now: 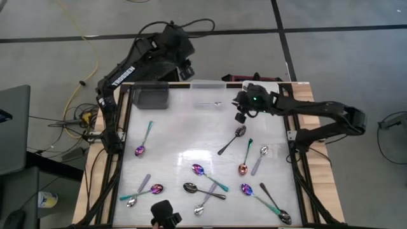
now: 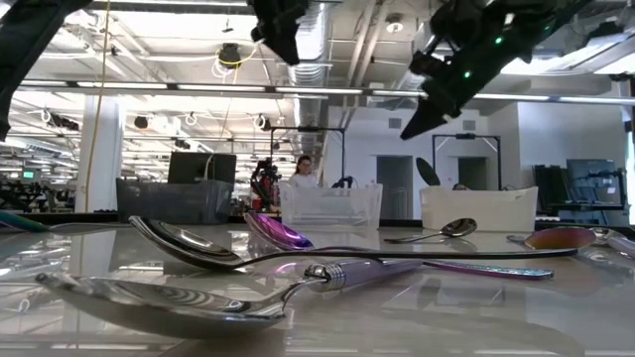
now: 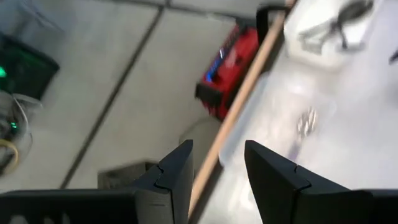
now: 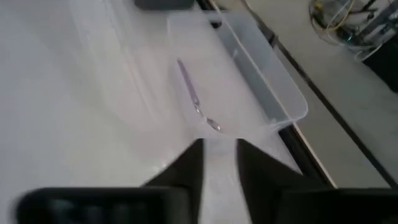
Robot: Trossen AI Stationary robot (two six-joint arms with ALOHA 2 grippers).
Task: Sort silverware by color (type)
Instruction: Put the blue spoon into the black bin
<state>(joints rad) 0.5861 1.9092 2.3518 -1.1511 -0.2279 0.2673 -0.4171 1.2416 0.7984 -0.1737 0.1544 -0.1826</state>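
Several spoons lie flat on the white table: a dark one, teal-handled iridescent ones, silver ones and more near the front edge. One silver spoon lies in the clear bin. My right gripper hangs above the table just near of that bin, fingers narrowly apart and empty. My left gripper is raised high over the table's far edge, open and empty.
A dark grey bin stands at the far left, beside the clear bin. A white bin stands at the far right, under my right arm. A red object lies on the floor beyond the far edge.
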